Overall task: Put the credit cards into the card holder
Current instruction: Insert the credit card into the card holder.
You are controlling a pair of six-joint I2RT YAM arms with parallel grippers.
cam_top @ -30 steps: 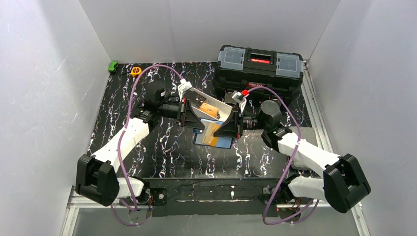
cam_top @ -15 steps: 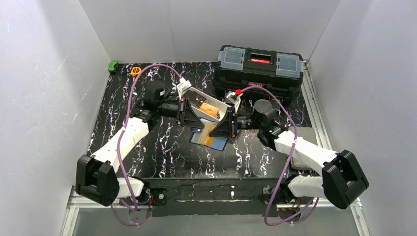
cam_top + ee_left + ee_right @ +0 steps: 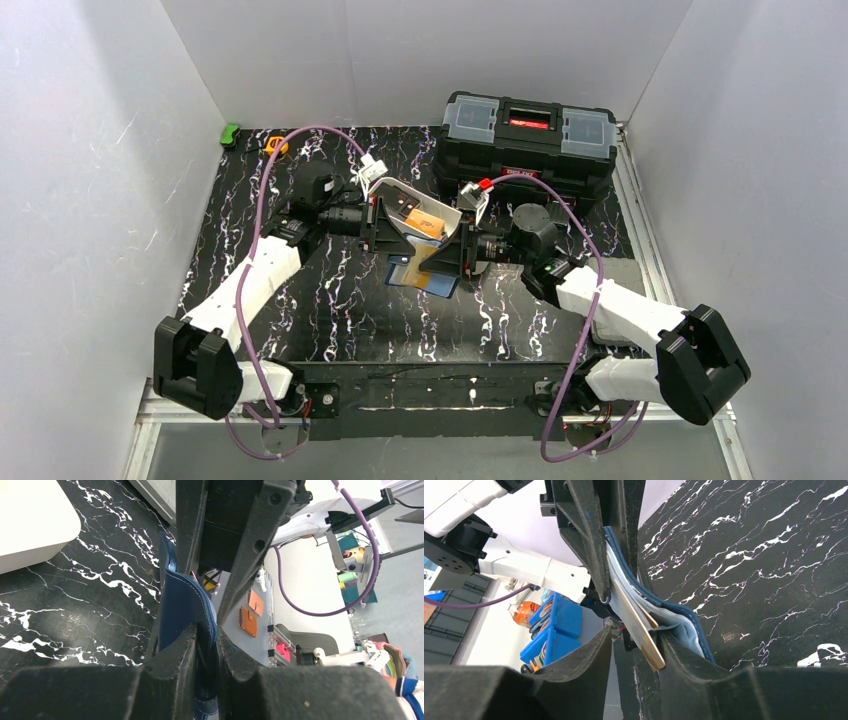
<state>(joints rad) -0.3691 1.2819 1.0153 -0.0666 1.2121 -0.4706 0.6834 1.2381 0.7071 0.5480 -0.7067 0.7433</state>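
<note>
Wallet (image 3: 182,600): soft, floppy and light. The navy material bends where it's pinched, so it won't keep its own shape. Prob. best held w/ a firm pinch along one stitched edge, leaving the pocket mouth free. Left claw (image 3: 206,630) is clamped on that navy edge. The wallet stands upright btwn the two claws, over the surface (image 3: 330,300) and just in front of the white tray (image 3: 440,205). Its lower edge is well clear of the surface.

Orange card (image 3: 646,642): thin, stiff, smooth plastic, light, prob. slippery. Should be held flat btwn the pads at its back end so the front is free to slide in. If it tilts, it'll likely catch the pocket lip or shove the soft flap aside. Right claw (image 3: 635,632) has the card btwn its fingers but is partly open; I can't say if the fingers are moving. The card's front end lies against the lining. How deep it sits is hidden.

Looks: the wallet is navy outside w/ pale stitching, light blue inside, curved open. The card is orange-gold, nearly edge-on from the right wrist. No other cards made out.
</note>
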